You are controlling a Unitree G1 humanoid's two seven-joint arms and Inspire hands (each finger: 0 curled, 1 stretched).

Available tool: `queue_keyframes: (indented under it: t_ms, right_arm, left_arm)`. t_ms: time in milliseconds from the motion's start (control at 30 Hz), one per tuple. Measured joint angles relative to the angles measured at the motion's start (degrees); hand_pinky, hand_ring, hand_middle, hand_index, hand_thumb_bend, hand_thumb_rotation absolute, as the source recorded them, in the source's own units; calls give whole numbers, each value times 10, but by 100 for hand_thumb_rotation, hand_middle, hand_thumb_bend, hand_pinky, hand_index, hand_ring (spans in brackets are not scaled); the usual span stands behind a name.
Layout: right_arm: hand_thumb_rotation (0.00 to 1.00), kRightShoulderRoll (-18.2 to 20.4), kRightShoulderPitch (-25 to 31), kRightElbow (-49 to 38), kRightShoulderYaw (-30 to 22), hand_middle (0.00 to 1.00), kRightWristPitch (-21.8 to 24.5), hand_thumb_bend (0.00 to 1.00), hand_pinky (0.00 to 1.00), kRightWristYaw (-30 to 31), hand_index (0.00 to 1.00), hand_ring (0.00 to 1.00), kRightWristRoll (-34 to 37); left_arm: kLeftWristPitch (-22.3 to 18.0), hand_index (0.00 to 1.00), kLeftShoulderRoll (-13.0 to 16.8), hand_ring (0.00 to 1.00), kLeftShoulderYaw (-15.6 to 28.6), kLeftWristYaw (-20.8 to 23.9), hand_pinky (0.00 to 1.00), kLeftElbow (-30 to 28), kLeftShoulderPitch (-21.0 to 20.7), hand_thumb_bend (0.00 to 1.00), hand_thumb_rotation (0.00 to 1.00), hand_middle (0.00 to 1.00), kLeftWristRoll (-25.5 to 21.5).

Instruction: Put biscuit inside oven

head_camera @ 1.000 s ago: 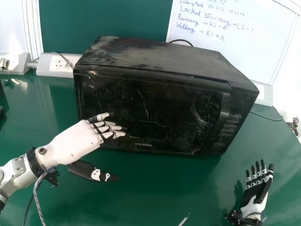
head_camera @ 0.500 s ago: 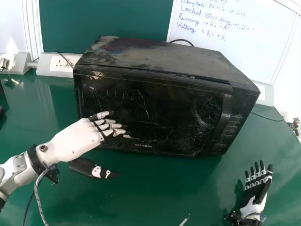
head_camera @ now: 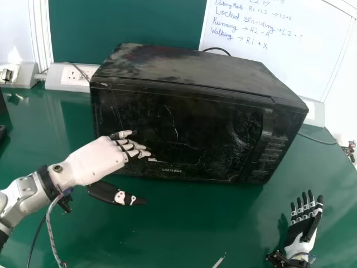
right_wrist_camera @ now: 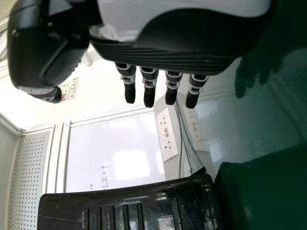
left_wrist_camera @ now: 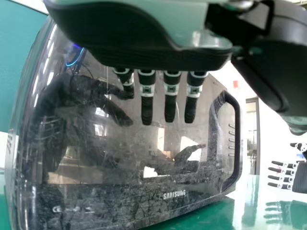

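A black oven sits on the green table, its long axis running roughly nine to three o'clock, door facing six, handle toward three. The left hand, thumb spread wide, points straight fingers toward three before the door; the right hand rests open at five o'clock, fingers toward twelve.

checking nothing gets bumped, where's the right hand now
In the head view, the right hand is at lower right, over the table, nearer the camera than the oven.
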Motion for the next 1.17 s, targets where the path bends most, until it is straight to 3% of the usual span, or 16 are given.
queue_keyframes:
  t_ms: [300, 733, 900, 1067, 1167]
  right_arm:
    - [84, 1, 0, -1, 0, 100, 0, 72, 100, 0, 100, 100, 1]
    - [85, 1, 0, 0, 1, 100, -1, 71, 100, 2, 100, 100, 3]
    - [83, 3, 0, -1, 1, 100, 0, 69, 100, 1, 100, 100, 4]
    - [85, 3, 0, -1, 2, 100, 0, 67, 100, -1, 100, 100, 1]
    - [85, 2, 0, 0, 2, 100, 0, 68, 100, 0, 100, 100, 1]
  left_arm:
    - [25, 90, 0, 88, -13, -33, 90, -12, -20, 76, 94, 93, 0]
    - [34, 89, 0, 87, -30, -29, 90, -4, -33, 76, 96, 94, 2]
    - [-27, 89, -17, 83, -24, 0, 83, 62, -29, 79, 87, 89, -86]
    - [-114, 94, -40, 86, -14, 24, 90, 129, -2, 78, 90, 90, -179]
    - [-138, 93, -45, 86, -4, 15, 92, 139, 20, 79, 92, 89, -234]
